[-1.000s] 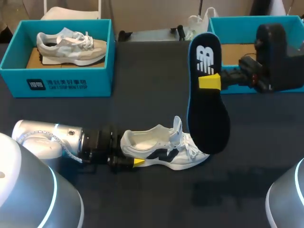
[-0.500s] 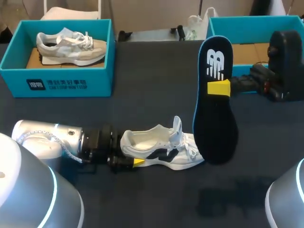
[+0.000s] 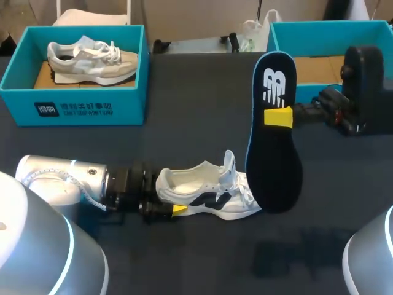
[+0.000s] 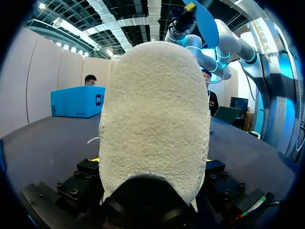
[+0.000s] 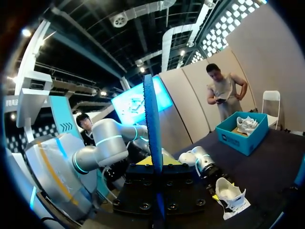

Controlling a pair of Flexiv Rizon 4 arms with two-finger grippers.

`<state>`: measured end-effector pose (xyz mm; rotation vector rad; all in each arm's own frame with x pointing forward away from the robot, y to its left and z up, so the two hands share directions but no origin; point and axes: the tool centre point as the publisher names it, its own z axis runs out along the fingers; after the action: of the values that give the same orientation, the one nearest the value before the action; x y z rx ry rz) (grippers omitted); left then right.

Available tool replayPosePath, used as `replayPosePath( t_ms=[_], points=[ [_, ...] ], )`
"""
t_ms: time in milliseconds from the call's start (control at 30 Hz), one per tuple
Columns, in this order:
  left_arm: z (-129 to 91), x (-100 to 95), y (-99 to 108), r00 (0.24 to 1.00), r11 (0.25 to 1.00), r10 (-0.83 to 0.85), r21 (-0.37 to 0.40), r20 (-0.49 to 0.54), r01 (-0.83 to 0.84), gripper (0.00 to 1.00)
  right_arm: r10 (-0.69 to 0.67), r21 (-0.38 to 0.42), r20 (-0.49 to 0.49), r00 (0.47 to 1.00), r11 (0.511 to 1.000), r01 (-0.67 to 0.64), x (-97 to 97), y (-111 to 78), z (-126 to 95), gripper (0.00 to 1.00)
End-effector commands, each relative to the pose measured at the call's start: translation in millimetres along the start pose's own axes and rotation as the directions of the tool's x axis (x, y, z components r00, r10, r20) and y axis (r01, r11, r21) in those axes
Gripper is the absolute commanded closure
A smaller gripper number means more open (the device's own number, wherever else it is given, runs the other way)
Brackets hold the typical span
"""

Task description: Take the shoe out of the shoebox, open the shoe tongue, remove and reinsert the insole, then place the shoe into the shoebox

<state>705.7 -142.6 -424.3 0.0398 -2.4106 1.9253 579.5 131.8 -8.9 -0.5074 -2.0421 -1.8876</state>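
Observation:
A white shoe point(image 3: 209, 192) with dark side marks lies on the dark table, toe to the right. My left gripper point(image 3: 175, 209) is shut on its heel. In the left wrist view the pale heel point(image 4: 155, 114) fills the space between the fingers of the left gripper point(image 4: 153, 164). My right gripper point(image 3: 279, 117) is shut on a dark insole point(image 3: 273, 153) with a blue rim. The insole hangs upright, its lower end well above the shoe's toe. The right wrist view shows the insole point(image 5: 153, 129) edge-on in the right gripper point(image 5: 155, 167), with the shoe point(image 5: 231, 195) below.
A teal shoebox point(image 3: 73, 109) at the back left holds a beige shoe point(image 3: 92, 55). A second teal shoebox point(image 3: 288, 31) stands at the back right, partly behind my right arm. Bare dark table lies in front of the shoe.
My right gripper carried the insole to the right, then a little back to the left. The left arm and the shoe have not moved.

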Motion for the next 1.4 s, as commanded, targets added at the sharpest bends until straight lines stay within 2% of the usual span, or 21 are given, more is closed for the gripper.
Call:
replayPosePath(
  t_ms=[33,233,667,1400],
  points=[
    [-0.3,-0.6,4.0,1.0,1.0,0.0,0.001,0.002,0.0,1.0,0.008,0.016,-0.019,1.0,1.0,-0.008,-16.5,9.0,4.7,1.0],
    [-0.3,-0.6,4.0,1.0,1.0,0.0,0.001,0.002,0.0,1.0,0.009,0.003,-0.036,0.999,1.0,-0.009,-29.7,12.9,4.4,1.0],
    [-0.3,-0.6,4.0,1.0,1.0,0.0,0.001,0.002,0.0,1.0,0.026,0.013,-0.036,0.999,1.0,-0.026,-45.5,16.4,8.8,1.0],
    [-0.3,-0.6,4.0,1.0,1.0,0.0,0.001,0.002,0.0,1.0,0.021,0.002,-0.021,1.0,1.0,-0.021,-48.3,16.2,22.6,1.0]
  ],
)
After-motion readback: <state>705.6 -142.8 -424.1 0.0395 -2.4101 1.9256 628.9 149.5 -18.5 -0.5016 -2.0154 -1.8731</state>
